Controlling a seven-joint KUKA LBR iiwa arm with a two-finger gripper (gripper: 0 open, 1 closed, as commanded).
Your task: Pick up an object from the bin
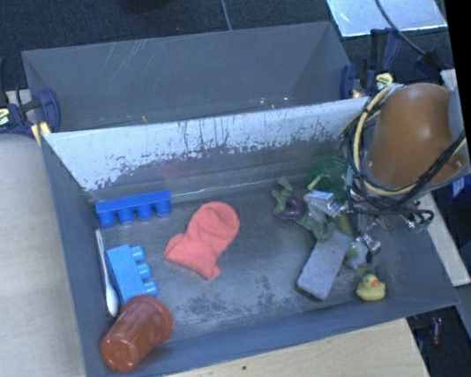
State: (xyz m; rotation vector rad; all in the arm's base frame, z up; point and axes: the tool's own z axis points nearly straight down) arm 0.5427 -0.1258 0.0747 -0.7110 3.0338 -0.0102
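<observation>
Grey metal bin on a dark mat, with small things scattered on its scuffed floor. Along the left side lie a long blue brick, a smaller blue block, a white stick-like utensil just beside that block, and a red-brown cup tipped on its side in the near corner. A pink mitten-shaped cloth lies alone in the middle. At the right, a small heap of green and purple toys touches a tilted grey block; a yellow rubber duck sits near the block's lower end. The arm, under its rounded orange-brown cover and looped cables, reaches in from the right and bends low into the bin. Its gripper hangs over the heap's edge and the grey block's upper end; whether it is released or clenched cannot be told.
</observation>
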